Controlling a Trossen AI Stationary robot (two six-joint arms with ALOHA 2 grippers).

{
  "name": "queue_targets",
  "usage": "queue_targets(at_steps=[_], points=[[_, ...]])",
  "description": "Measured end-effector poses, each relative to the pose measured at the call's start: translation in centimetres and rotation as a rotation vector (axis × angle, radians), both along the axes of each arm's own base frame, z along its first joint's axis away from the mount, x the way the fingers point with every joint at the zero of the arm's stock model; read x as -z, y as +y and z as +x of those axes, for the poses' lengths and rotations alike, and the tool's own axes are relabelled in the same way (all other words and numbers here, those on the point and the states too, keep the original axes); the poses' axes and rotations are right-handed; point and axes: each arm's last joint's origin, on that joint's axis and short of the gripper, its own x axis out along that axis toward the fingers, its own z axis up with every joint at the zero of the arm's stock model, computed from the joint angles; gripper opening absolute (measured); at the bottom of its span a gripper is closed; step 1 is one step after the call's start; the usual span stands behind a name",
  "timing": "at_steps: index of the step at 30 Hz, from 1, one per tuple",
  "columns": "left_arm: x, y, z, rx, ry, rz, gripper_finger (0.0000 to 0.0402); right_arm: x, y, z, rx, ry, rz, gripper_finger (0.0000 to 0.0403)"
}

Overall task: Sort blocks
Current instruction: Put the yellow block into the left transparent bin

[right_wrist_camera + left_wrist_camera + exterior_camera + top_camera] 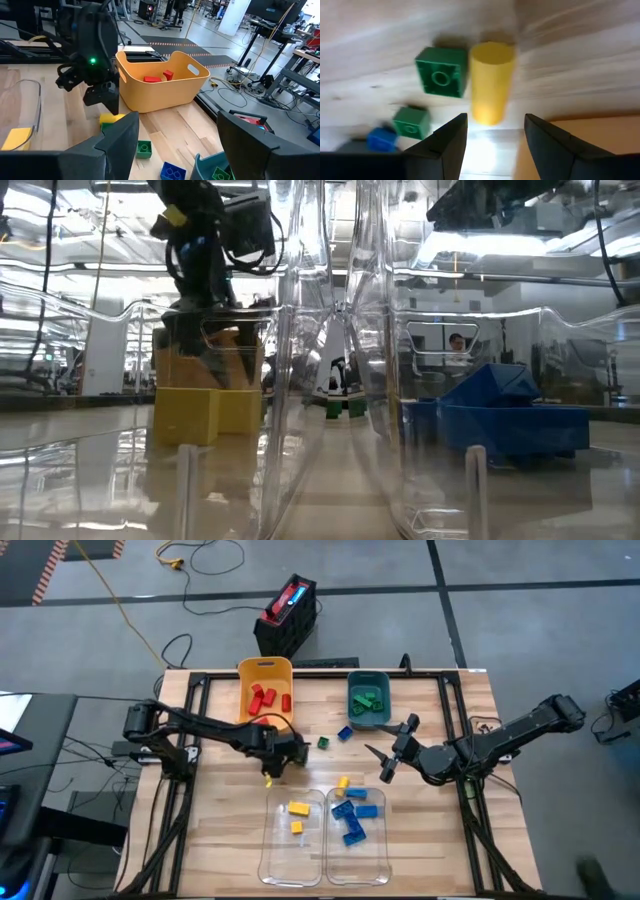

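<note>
My left gripper [274, 762] hovers over the table's middle, just beyond the clear bins, part open above a long yellow block [490, 80]. The same block [112, 118] shows under the dark fingers in the right wrist view. Past it, two green blocks [440, 77] [411, 122] and a blue block [381, 138] lie flat on the wood. My right gripper [390, 755] stands open and raised right of centre, its fingers wide apart [177, 130], with nothing between them. My left gripper has nothing between its two fingertips, and the yellow block lies below them. The fingers slant down from the table's left. The block rests on the wood.
At the far edge stand a yellow bin [265, 675] with red blocks and a teal bin [368, 700] with green ones. Two clear bins sit near the front: the left [290, 840] holds yellow blocks, the right [358, 845] blue ones. A loose yellow block [343, 782] lies beside them.
</note>
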Motion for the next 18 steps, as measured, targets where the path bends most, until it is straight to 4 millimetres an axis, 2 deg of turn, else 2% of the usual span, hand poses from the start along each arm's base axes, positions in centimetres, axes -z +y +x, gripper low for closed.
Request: queue_targets(at_steps=[14,18], points=[[0.1,2.3,-0.3,0.165,0.064,-0.050,0.0193,0.0,0.0,0.0,0.000,0.003,-0.001,0.0282],[1.5,2.3,-0.3,0.173,0.135,-0.088,0.0193,0.0,0.0,0.0,-0.001,0.003,-0.001,0.0282]])
